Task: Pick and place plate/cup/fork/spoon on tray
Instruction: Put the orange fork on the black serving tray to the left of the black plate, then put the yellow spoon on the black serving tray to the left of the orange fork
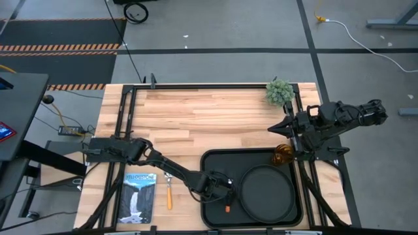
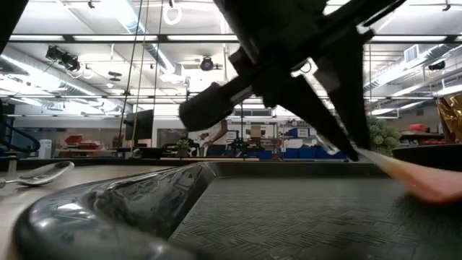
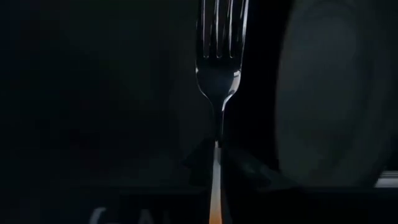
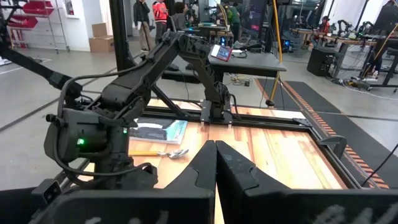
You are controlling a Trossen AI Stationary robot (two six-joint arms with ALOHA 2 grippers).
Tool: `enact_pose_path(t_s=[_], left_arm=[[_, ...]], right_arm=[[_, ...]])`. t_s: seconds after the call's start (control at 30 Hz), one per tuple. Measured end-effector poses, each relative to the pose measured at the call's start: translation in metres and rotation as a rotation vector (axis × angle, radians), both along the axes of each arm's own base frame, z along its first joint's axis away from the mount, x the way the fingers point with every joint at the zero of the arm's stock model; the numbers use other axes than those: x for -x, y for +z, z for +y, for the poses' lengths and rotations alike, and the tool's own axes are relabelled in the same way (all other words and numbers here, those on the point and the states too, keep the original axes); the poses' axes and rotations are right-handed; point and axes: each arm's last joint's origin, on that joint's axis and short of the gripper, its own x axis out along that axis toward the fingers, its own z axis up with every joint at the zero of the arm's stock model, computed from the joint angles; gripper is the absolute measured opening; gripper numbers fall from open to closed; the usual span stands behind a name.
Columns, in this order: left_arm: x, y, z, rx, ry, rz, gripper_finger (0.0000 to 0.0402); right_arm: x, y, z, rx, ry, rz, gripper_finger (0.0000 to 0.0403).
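The black tray (image 1: 210, 158) lies at the table's near right. On it are the round black plate (image 1: 266, 192) and, at its far right corner, the amber cup (image 1: 282, 155). My left gripper (image 1: 220, 188) is low over the tray's left part, just left of the plate (image 3: 336, 93), shut on the fork (image 3: 219, 74). The fork's orange handle end (image 1: 228, 209) sticks out toward the near edge. The spoon (image 1: 168, 189) lies flat on the wood left of the tray. My right gripper (image 1: 282, 125) is shut and empty, above the table beyond the cup. My left gripper pinches the fork between its two fingers at the thin neck (image 3: 217, 144) where the silver part meets the handle. The fingers lie across the fork. In the low view the fork (image 2: 422, 180) slants down toward the tray floor; whether it touches there, I cannot tell.
A book (image 1: 139, 197) lies at the near left beside the spoon. A small green plant (image 1: 279, 91) stands at the far right corner. The tray's raised rim (image 2: 108, 209) borders the left gripper's place. Bare wood lies across the table's far half.
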Motion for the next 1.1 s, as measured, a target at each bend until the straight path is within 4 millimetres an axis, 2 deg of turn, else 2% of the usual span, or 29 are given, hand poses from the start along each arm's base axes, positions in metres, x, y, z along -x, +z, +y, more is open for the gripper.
enact_pose_path(t_s=[0.2, 0.47, 0.63, 0.87, 1.0, 1.1], left_arm=[[-0.001, -0.002, 0.001, -0.007, 0.004, -0.001, 0.0046], [0.000, -0.003, 0.001, -0.038, -0.027, 0.007, 0.0089], [0.005, 0.014, 0.003, -0.116, -0.132, 0.053, 0.0104], [0.030, 0.056, 0.003, -0.134, -0.366, 0.354, 0.0093], [0.047, 0.064, -0.004, -0.160, -0.429, 0.485, 0.0079], [0.061, 0.062, -0.009, -0.174, -0.462, 0.588, 0.0056]], right_arm=[[-0.001, 0.000, 0.000, 0.000, 0.000, 0.002, 0.0009], [-0.001, 0.000, 0.000, -0.001, 0.000, -0.004, 0.0009], [-0.001, 0.000, 0.000, -0.001, 0.000, -0.003, 0.0009], [-0.001, 0.000, 0.000, 0.000, 0.000, -0.003, 0.0009], [-0.001, 0.000, 0.000, 0.000, 0.000, 0.001, 0.0009], [-0.001, 0.000, 0.000, 0.000, 0.000, 0.002, 0.0009]])
